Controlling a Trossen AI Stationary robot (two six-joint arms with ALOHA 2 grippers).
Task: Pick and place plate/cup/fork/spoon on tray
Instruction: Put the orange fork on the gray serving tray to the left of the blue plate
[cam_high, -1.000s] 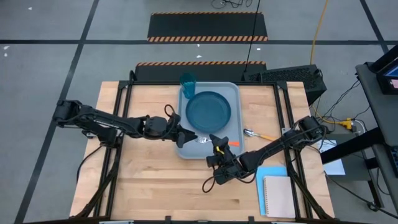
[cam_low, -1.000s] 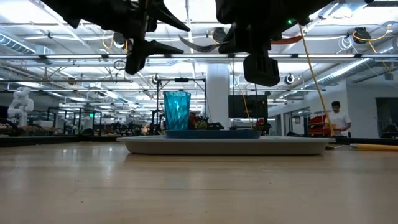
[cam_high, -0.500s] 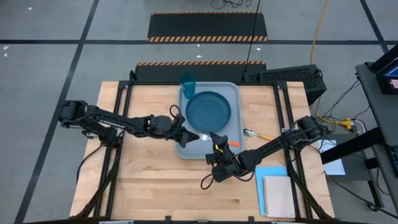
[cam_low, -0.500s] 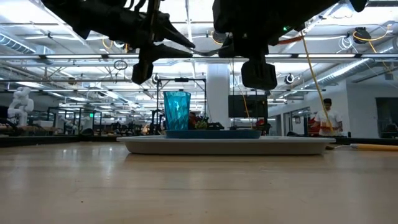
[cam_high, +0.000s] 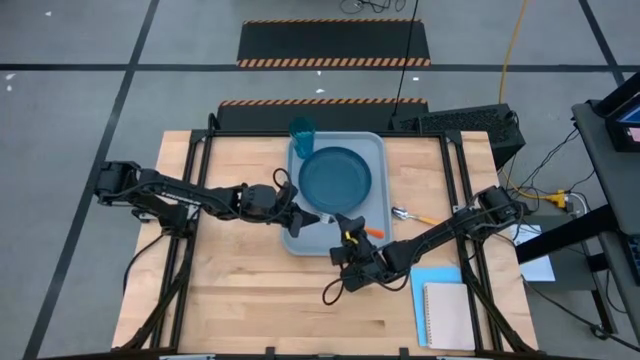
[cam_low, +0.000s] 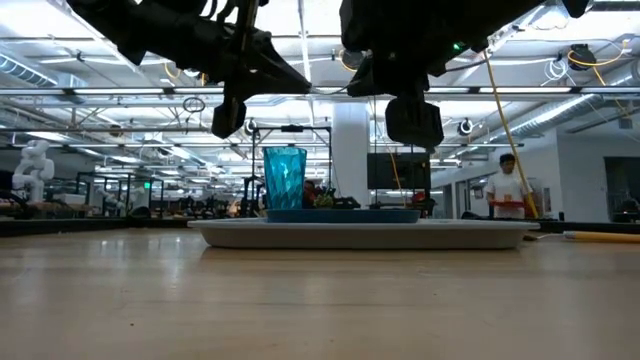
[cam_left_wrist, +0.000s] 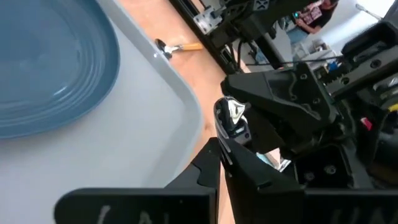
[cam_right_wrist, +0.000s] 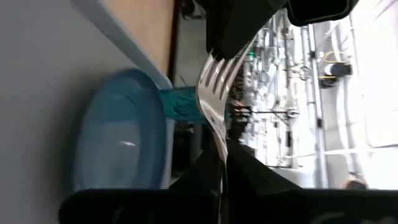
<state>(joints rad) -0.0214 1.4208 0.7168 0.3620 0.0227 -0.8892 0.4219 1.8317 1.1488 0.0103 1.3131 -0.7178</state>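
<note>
My right end effector (cam_high: 348, 238) pinches the fork (cam_right_wrist: 212, 93) above the tray (cam_high: 379, 150), at 6 o'clock from the plate (cam_high: 335, 172). My left end effector (cam_high: 312, 218) grips its tines, I think. Next I must release one side.

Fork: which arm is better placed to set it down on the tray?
Right. The right pincer grips the fork above the near end of the tray, so it need only lower it. The left pincer grips the tines.
</note>
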